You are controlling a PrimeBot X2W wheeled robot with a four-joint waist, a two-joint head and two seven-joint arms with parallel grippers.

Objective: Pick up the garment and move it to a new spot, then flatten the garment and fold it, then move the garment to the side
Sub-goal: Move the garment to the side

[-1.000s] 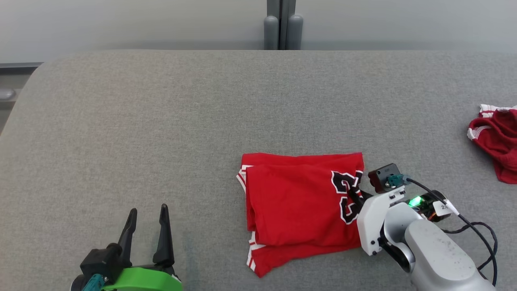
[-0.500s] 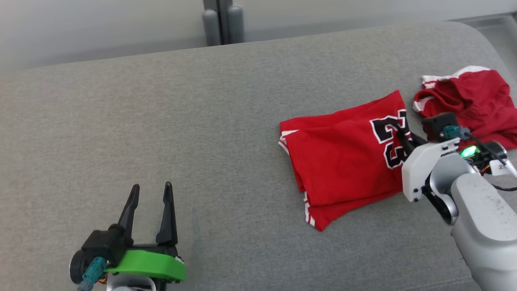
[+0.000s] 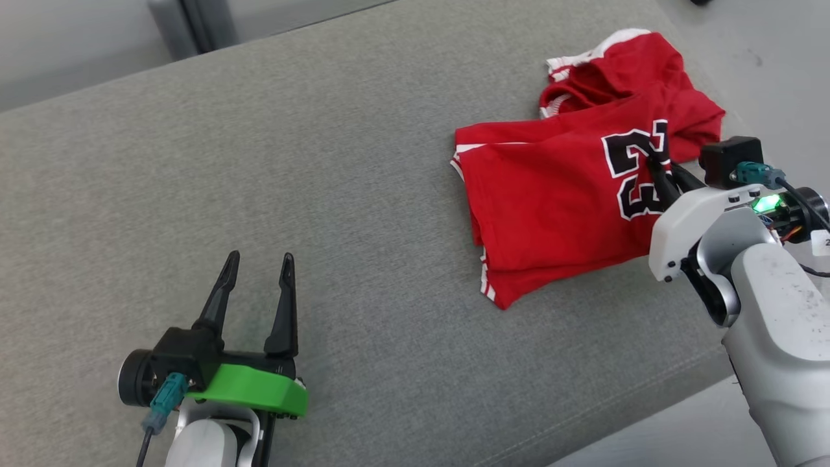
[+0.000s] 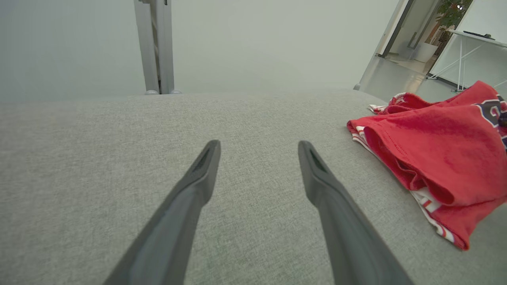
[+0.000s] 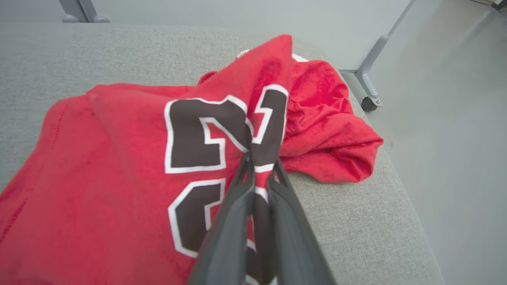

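Against the frames of a second and half a second ago, the garment (image 3: 551,214) lies much farther toward the robot's right. It was well apart from the other red cloth (image 3: 616,68) and now meets it near the right end of the tabletop (image 3: 259,130). The head camera has also swung, so the whole scene sits tilted. The right gripper (image 3: 656,170) keeps the same hold, its jaws clamped on the garment's number end. The left gripper (image 3: 259,259) stays low over bare tabletop at the robot's left, jaws apart and holding nothing.

The garment is a folded block. Its long axis runs across the tabletop from left to right, slanting a little away from the robot toward the right. The white-outlined number points right, toward the right gripper (image 5: 257,164), and the striped sleeve edges point left. In the right wrist view the pinched fold rises to a peak above the jaws. It seems to overlap the other red cloth (image 5: 328,122), though that contact is hard to see.

There are two red cloth pieces, one garment with two digits showing, and two grippers.
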